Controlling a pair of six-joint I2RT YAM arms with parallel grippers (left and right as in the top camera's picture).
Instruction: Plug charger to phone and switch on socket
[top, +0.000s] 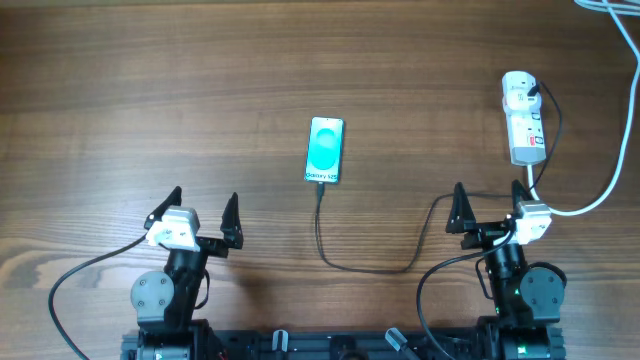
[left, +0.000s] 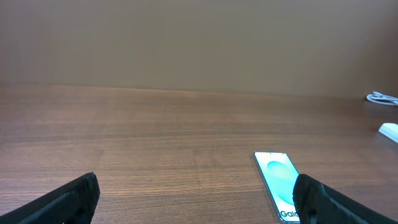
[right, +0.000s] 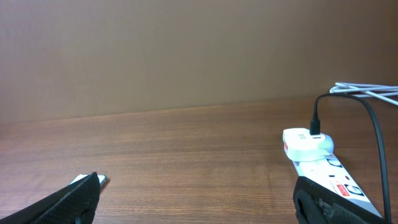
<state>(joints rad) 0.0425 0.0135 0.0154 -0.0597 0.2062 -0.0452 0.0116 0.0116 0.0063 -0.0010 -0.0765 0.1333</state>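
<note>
Table (top: 150, 100): brown wood grain that fills the overhead view and carries everything else.
Left gripper (top: 204, 200): at the near left, fingers spread wide apart with nothing between them. In its wrist view the two dark fingertips (left: 74, 196) sit at the bottom corners, the right one overlapping the phone in that view.
Right gripper (top: 488, 195): at the near right, its jaws likewise wide apart and holding nothing. It is near the socket's near end, and the charger passes close beside it.
White cable (top: 590, 209): thick. It comes in at the far right corner, runs down the right edge and curves left to the near end of the socket.
Charger (top: 370, 268): thin black cable. It runs from a white adapter at the socket's far end towards the right gripper, then loops left across the near middle of the table and rises to the phone's near edge. Its end meets that edge, but I cannot tell whether the connector is fully seated.
Socket (top: 524, 125): white strip at the far right, lying lengthwise from near to far. It has red marks on top, and the switch position cannot be read.
Phone (top: 324, 150): flat at the table's centre, cyan screen up and lit, with "Galaxy S25" at its near end. It lies well apart from both grippers.
</note>
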